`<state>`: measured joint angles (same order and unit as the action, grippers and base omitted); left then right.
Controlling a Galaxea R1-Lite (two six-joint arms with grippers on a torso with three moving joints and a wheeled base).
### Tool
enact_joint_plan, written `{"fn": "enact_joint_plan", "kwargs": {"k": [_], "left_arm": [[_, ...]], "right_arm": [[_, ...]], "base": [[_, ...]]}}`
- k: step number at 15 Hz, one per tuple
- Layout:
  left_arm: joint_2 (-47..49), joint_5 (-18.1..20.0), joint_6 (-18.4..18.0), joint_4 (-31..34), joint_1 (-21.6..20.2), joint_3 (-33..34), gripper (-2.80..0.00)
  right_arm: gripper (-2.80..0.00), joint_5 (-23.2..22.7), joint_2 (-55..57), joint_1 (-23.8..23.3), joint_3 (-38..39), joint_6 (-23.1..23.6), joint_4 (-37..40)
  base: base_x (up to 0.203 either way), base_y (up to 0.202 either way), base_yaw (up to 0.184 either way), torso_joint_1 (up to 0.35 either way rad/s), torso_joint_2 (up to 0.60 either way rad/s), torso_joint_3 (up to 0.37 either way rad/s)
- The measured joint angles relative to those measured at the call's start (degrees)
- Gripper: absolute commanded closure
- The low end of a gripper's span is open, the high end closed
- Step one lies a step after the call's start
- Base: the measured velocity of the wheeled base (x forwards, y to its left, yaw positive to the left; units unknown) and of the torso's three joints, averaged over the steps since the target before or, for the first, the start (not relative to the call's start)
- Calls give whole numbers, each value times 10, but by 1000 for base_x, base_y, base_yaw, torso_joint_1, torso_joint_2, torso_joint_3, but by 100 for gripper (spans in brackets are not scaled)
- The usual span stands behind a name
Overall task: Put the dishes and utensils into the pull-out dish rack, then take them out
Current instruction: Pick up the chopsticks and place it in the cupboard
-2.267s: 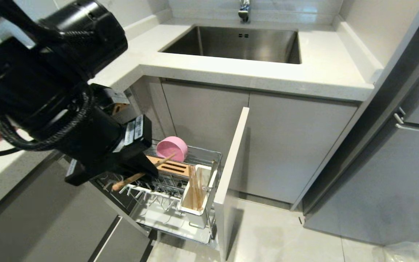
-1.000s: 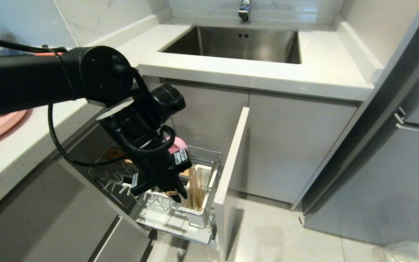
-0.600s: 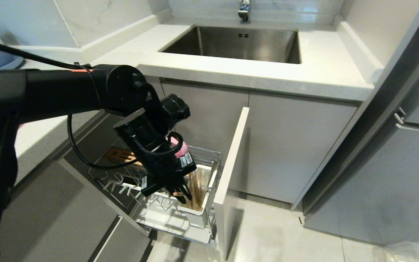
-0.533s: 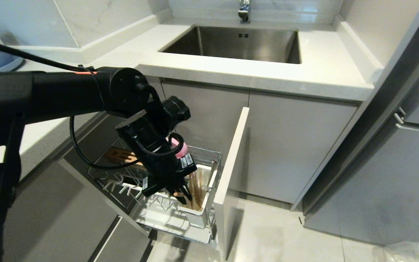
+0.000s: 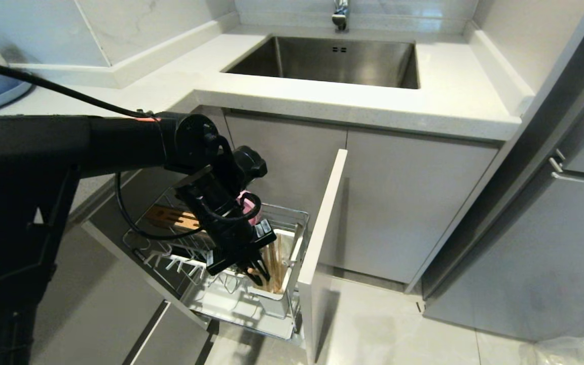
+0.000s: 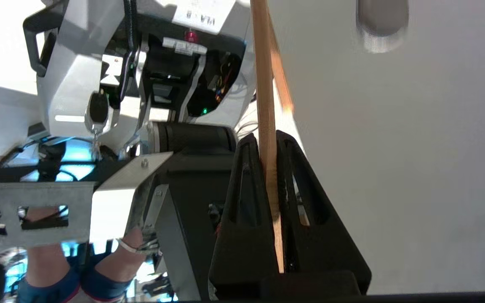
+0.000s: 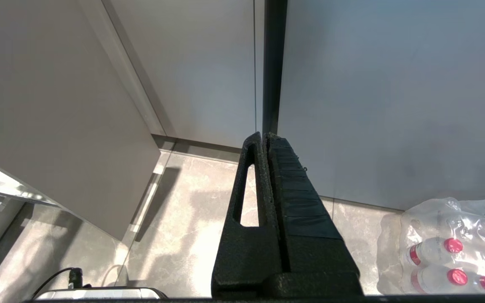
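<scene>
Lower centre of the head view: left gripper, fingers clamped on a chopstick, reaches the white utensil holder; loading looks unfinished. Right gripper pressed together.

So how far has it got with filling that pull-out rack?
Partly loaded. The pink bowl already sits in the rack, and chopsticks stand in the white utensil holder. The left pincer holds another chopstick at the holder. The right pincer hangs idle. No plate is racked yet.

sink: steel, set in the white counter
faucet: behind sink
bottles: plastic-wrapped, red caps, on floor
</scene>
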<state>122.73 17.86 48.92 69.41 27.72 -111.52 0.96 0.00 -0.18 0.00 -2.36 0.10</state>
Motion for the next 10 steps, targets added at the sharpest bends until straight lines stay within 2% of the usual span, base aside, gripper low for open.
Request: {"fn": "enact_joint_plan", "kwargs": {"k": [8,10], "left_arm": [[35,6,0,-22,-16,0,0],[42,31,0,-31,-19,0,0]], "right_arm": [[0,0,0,0,0,0,0],[0,0,0,0,0,0,0]], "base": [[0,0,0,0,0,0],[0,0,0,0,0,0]]}}
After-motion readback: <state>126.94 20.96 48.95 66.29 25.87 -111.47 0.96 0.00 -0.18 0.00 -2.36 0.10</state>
